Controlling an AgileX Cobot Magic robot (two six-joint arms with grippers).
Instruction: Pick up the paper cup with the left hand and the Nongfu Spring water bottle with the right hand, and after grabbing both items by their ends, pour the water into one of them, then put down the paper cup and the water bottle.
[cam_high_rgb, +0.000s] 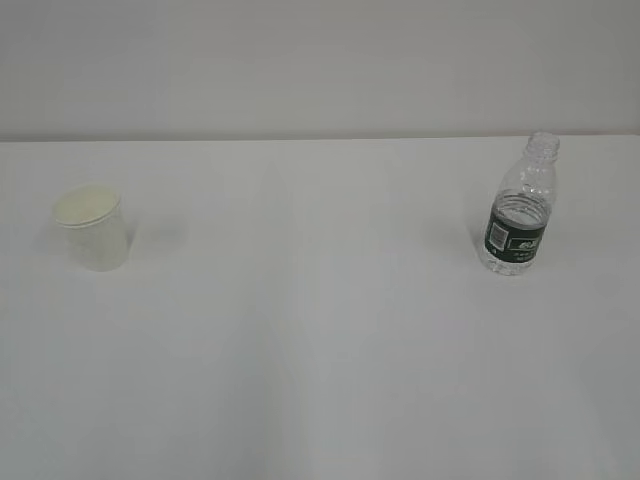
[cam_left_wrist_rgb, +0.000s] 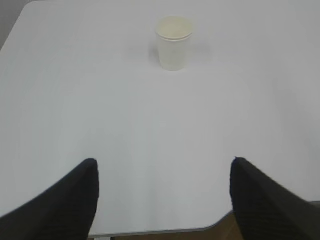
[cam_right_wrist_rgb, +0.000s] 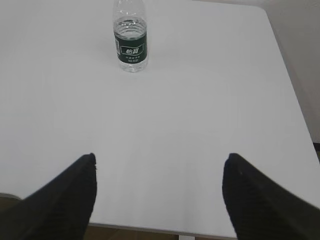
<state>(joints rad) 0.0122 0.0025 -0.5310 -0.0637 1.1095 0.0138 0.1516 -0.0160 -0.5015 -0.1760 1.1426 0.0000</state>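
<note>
A small white paper cup (cam_high_rgb: 93, 229) stands upright on the left of the white table; in the left wrist view the paper cup (cam_left_wrist_rgb: 174, 42) is far ahead of my left gripper (cam_left_wrist_rgb: 164, 162). That gripper is open, empty, and over the table's near edge. The water bottle (cam_high_rgb: 520, 207), clear with a dark green label and no cap, stands upright on the right. In the right wrist view the bottle (cam_right_wrist_rgb: 131, 39) is well ahead and left of my right gripper (cam_right_wrist_rgb: 159, 157), which is open with nothing between its fingers. Neither arm shows in the exterior view.
The white table (cam_high_rgb: 320, 350) runs back to a pale wall. Its near edge (cam_left_wrist_rgb: 160, 232) lies just under the left fingertips, and its right edge (cam_right_wrist_rgb: 295, 90) shows in the right wrist view. Bare tabletop lies between cup and bottle.
</note>
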